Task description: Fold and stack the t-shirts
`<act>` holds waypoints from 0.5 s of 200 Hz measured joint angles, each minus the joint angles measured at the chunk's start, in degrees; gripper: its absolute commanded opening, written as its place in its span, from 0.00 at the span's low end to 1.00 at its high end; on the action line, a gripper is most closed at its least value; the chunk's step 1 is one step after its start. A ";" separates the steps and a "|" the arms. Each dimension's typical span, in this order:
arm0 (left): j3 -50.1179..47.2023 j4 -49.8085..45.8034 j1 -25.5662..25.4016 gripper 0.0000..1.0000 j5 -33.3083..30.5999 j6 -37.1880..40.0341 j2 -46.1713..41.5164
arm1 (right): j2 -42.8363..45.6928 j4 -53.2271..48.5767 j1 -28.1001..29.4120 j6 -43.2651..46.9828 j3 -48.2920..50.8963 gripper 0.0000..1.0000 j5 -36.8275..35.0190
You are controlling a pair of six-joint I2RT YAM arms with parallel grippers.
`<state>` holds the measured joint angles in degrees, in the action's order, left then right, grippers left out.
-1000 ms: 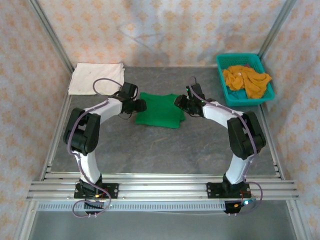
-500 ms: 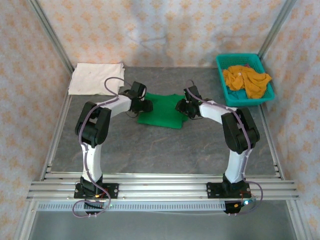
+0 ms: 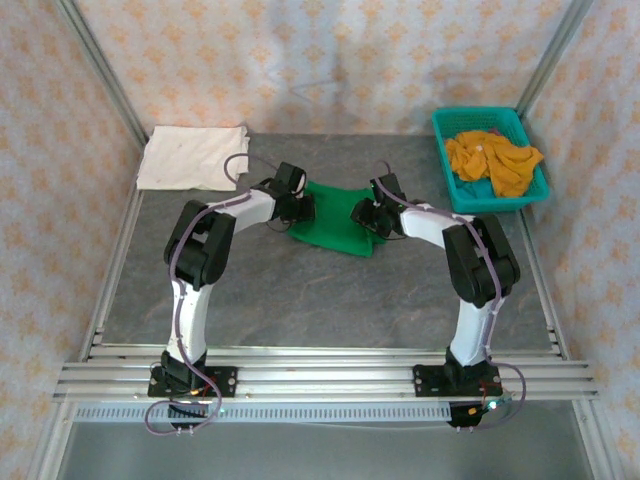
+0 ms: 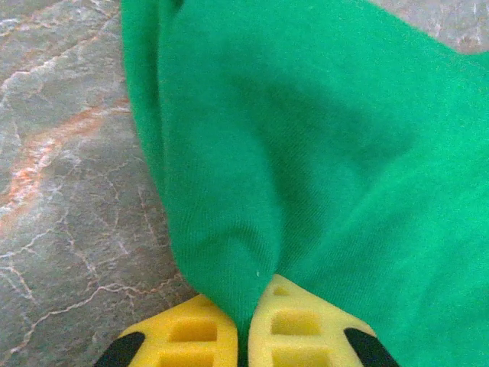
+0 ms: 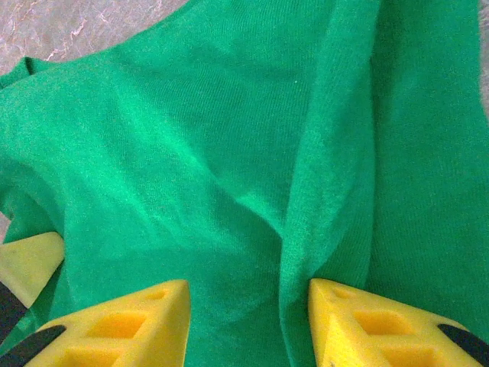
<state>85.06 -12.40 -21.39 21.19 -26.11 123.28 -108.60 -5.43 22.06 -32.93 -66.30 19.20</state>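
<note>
A bright green t-shirt (image 3: pixel 335 228) lies folded at the middle of the table, both grippers at its edges. My left gripper (image 3: pixel 301 208) is at its left edge. In the left wrist view that gripper (image 4: pixel 247 312) is shut, its yellow fingers (image 4: pixel 306 329) pinching a raised fold of the green t-shirt (image 4: pixel 306 138). My right gripper (image 3: pixel 366 216) rests on the shirt's right side. In the right wrist view it (image 5: pixel 248 302) stands open over the green cloth (image 5: pixel 191 153), a ridge of cloth running between its fingers. A cream-white t-shirt (image 3: pixel 190 157) lies folded at the back left.
A teal basket (image 3: pixel 476 113) at the back right holds mustard-orange shirts (image 3: pixel 495 160). Metal frame posts and patterned walls close in the table's sides and back. Bare grey tabletop (image 3: pixel 320 295) stretches between the shirt and the arm bases.
My left gripper moved right onto the green shirt's left edge and shut on a fold of it. The right gripper moved down and kept its opening.
</note>
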 measured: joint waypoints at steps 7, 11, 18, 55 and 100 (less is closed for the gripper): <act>0.00 0.00 0.00 0.00 -0.02 0.04 0.00 | 0.13 0.20 -0.09 0.00 0.24 0.44 0.11; 0.00 0.00 0.00 0.00 -0.04 0.04 0.00 | 0.20 0.26 -0.15 0.00 0.37 0.44 0.13; 0.00 -0.02 0.00 0.00 -0.17 0.07 0.00 | 0.55 0.31 -0.31 0.00 0.66 0.45 0.15; 0.70 -1.14 0.20 0.00 -1.68 0.57 0.00 | 6.25 -0.33 -0.76 0.92 2.49 0.45 0.13; 10.27 -11.15 0.92 0.00 -11.41 3.17 0.00 | 13.35 4.74 -0.79 3.02 5.20 0.46 2.12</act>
<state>95.33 -23.55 -20.47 9.78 -22.94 123.28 -95.24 -0.69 21.28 -29.91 -61.10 21.32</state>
